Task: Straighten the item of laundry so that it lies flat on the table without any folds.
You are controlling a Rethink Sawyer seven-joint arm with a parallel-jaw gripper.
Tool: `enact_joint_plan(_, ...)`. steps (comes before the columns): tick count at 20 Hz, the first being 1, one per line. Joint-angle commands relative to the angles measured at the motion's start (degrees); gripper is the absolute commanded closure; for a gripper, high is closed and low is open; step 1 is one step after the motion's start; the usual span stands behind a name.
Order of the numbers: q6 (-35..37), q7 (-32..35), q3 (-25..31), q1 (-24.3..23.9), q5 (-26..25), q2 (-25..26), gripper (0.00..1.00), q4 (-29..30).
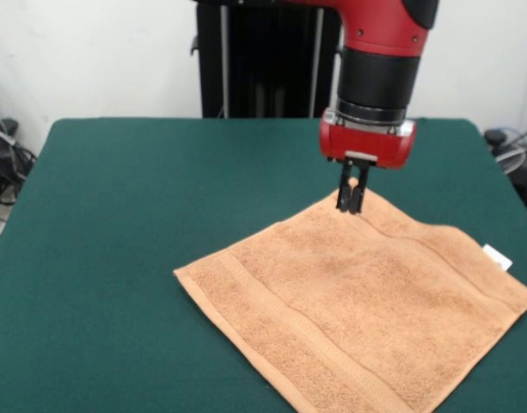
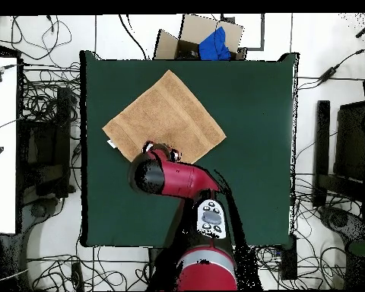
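Where the red and black arm (image 1: 379, 60) comes down from the top of the front view, its gripper (image 1: 352, 206) hangs at the far corner of the towel (image 1: 358, 310), the two thin black fingers (image 1: 344, 194) drawn close together with only a sliver of gap between them. Whether a pinch of cloth is caught between their tips at that corner cannot be told.

The towel is a square of orange-tan terry with a nubbly, looped pile, turned like a diamond on the table (image 1: 117, 224). It lies spread open and nearly flat — no part folded over another, only soft ripples. Woven border bands run as flatter, ribbed strips near two opposite edges, and a small white tag (image 1: 497, 257) sticks out at the right-hand corner in the front view. The near corner runs off the bottom of that picture.

The table is a broad rectangle covered in dark green, matte, felt-like cloth, much larger than the towel. From overhead the towel (image 2: 164, 118) sits toward the far left part of the green top (image 2: 254, 137) — its near corner tucked under the arm's rounded red wrist (image 2: 174, 176), which hides the gripper there.
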Motion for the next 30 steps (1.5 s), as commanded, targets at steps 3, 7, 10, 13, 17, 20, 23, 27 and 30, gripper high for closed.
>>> enact_joint_plan(3, -5.62, 8.97, 5.62, 0.38, -2.59, 4.05, 1.0, 3.59)
enact_joint_plan(7, -7.51, 8.69, 6.02, 0.21, -3.08, 6.25, 1.0, 3.24)
enact_joint_plan(10, -8.39, 8.61, 6.17, 0.09, -3.28, 7.27, 1.0, 3.3)
enact_joint_plan(13, -9.0, 8.69, 6.01, 0.26, -3.44, 8.29, 1.0, 3.39)
enact_joint_plan(17, -9.92, 8.76, 6.13, 0.3, -3.64, 9.84, 1.0, 3.34)
enact_joint_plan(20, -10.25, 8.86, 6.33, 0.23, -3.8, 10.57, 1.0, 3.46)
enact_joint_plan(23, -9.79, 9.07, 6.5, 0.28, -3.81, 10.71, 1.0, 4.14)
enact_joint_plan(27, -9.85, 9.62, 6.73, 0.49, -3.6, 11.15, 1.0, 4.9)
enact_joint_plan(30, -10.31, 10.01, 7.03, 0.67, -3.47, 11.72, 1.0, 5.55)
